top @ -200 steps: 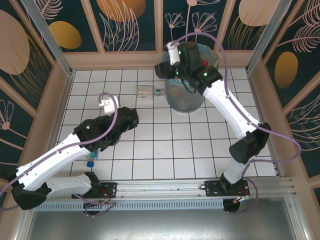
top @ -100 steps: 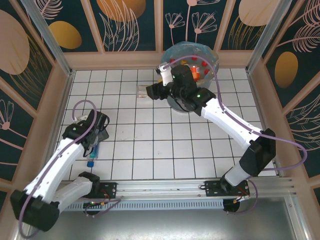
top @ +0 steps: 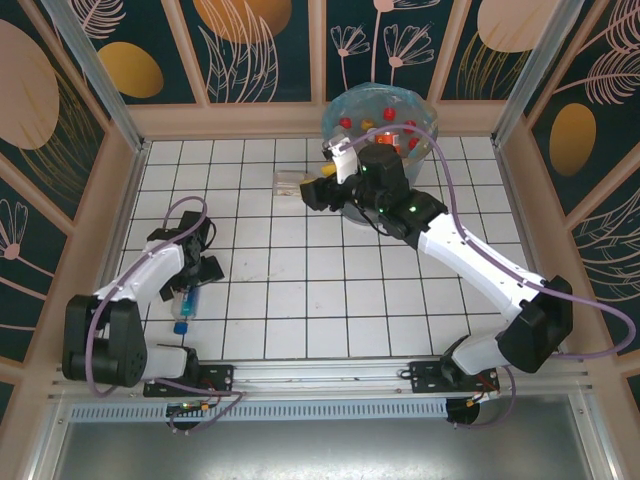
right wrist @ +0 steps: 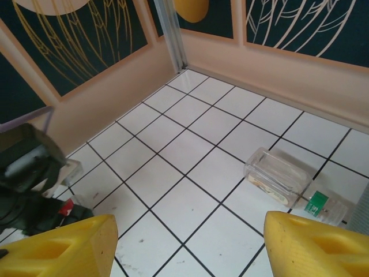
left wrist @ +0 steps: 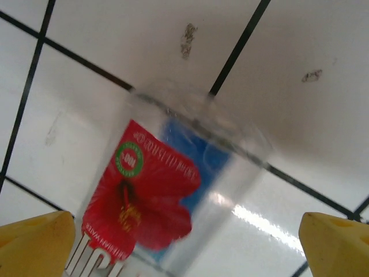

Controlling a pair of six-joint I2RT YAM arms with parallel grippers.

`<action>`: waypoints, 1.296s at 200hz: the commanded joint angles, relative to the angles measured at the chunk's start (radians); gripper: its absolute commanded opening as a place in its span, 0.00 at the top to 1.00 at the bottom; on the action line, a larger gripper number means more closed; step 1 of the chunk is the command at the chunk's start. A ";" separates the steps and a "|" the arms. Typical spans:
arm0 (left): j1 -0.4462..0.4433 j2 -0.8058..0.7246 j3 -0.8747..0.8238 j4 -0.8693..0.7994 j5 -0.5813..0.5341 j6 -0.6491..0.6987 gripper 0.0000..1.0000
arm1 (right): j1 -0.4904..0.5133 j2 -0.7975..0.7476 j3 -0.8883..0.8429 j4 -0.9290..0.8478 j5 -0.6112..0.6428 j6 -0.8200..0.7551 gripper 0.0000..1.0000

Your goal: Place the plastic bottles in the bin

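A clear plastic bottle with a red flower label lies on the tiles between my left gripper's wide-apart yellow fingertips, untouched. From above, this blue-capped bottle lies at the near left, with the left gripper open just above it. A second clear bottle with a green neck band lies beside the bin. My right gripper hovers open next to it. In the right wrist view that bottle lies ahead and to the right of the empty right gripper. The bin holds several bottles with red caps.
Low tan walls ring the white tiled floor. The bin stands in the far right corner region. My left arm shows dark at the left of the right wrist view. The arms' bases sit on the rail at the near edge.
The left arm pulled back from mid-table to the near left, over the blue-capped bottle. The right gripper came off the bin and dropped left toward the clear bottle.
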 commanded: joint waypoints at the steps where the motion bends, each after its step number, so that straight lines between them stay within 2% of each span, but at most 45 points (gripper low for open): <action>1: 0.014 0.032 0.004 0.063 0.027 0.024 0.01 | 0.000 -0.033 -0.020 0.053 -0.029 -0.001 0.32; 17: 0.014 0.054 0.001 0.075 0.039 0.023 0.02 | 0.001 -0.037 -0.029 0.054 -0.027 -0.007 0.32; 57: 0.014 0.024 -0.028 0.103 0.094 0.016 0.16 | -0.003 -0.038 -0.040 0.063 -0.023 -0.010 0.32; 89: 0.015 0.005 -0.038 0.089 0.122 0.014 0.21 | -0.006 -0.037 -0.039 0.065 -0.023 -0.008 0.32; 154: 0.014 -0.035 -0.055 0.044 0.191 -0.014 0.09 | -0.006 -0.036 -0.041 0.057 -0.025 0.007 0.32; 259: -0.008 -0.076 -0.089 0.015 0.226 -0.014 0.04 | -0.005 -0.030 -0.045 0.062 -0.049 0.040 0.32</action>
